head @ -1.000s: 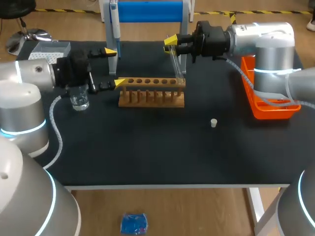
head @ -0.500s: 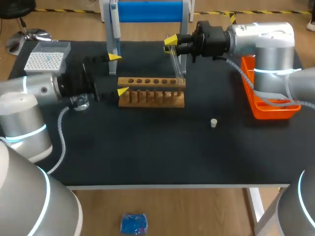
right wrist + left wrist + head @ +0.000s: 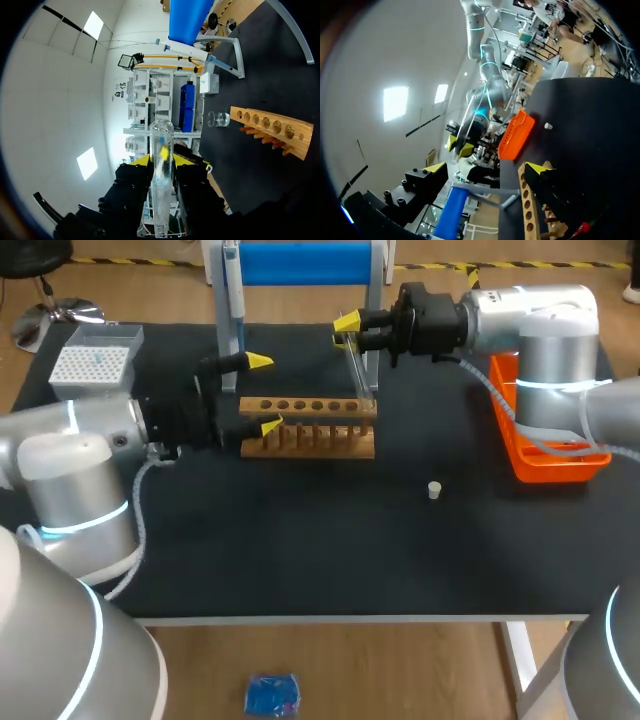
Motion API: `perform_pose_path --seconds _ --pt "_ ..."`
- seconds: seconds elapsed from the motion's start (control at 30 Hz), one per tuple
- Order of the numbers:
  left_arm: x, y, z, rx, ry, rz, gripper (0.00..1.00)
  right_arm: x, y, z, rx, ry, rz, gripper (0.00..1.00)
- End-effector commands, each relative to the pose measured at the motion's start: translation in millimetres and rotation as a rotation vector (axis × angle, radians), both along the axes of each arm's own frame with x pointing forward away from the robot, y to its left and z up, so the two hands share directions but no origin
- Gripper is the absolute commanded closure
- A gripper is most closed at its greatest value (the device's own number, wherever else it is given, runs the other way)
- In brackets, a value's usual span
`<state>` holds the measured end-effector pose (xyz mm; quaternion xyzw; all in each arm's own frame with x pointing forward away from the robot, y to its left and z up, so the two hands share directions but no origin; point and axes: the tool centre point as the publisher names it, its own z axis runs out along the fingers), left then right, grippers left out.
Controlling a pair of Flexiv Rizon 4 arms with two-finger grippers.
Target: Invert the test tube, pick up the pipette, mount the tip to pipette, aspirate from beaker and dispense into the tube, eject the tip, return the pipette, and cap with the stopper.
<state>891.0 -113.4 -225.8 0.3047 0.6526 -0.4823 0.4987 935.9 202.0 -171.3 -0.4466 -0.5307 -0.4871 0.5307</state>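
My right gripper (image 3: 348, 326) is shut on a clear test tube (image 3: 359, 368), which slants down to the right end of the wooden rack (image 3: 308, 440). In the right wrist view the tube (image 3: 161, 190) stands between the yellow tips of that gripper (image 3: 161, 162). My left gripper (image 3: 264, 393) is open at the rack's left end, one tip above it and one against its front. The left wrist view shows its open gripper (image 3: 485, 168) facing along the rack (image 3: 529, 210). The pipette (image 3: 232, 290) hangs on the blue stand (image 3: 300, 262). A white stopper (image 3: 434, 490) lies on the mat.
A tip box (image 3: 95, 360) sits at the back left. An orange bin (image 3: 545, 455) stands at the right edge, under my right arm. The beaker (image 3: 219, 119) is beyond the rack's left end in the right wrist view; my left arm hides most of it from above.
My left arm has swung right, bringing its open gripper up to the rack's left end and covering the beaker. The right arm and the tube have not moved.
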Motion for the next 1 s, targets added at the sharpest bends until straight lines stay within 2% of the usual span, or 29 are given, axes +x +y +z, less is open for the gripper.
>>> perform_pose_path --seconds 0.03,0.13,0.3,0.43,0.83,1.0 --pt "-2.3 -6 10.1 0.089 0.006 0.083 0.00 -0.4 -1 1 -0.004 0.000 0.000 1.00" --pt "-2.7 -10 12.0 0.102 -0.034 0.052 0.00 -0.4 -1 1 -0.004 0.000 0.000 1.00" --pt "-5.4 -14 16.1 0.042 -0.105 -0.002 0.00 -0.4 -1 1 -0.004 0.000 0.000 1.00" --pt "-6.0 -19 20.4 0.030 -0.138 -0.029 0.00 -0.4 -1 1 -0.004 0.000 0.000 1.00" --pt "-6.9 -38 44.6 0.083 -0.191 -0.059 0.00 -0.4 -1 1 -0.004 0.000 0.000 1.00" --pt "-11.1 -47 53.0 0.104 -0.240 -0.063 0.00 -0.4 -1 1 -0.004 0.000 0.000 1.00"
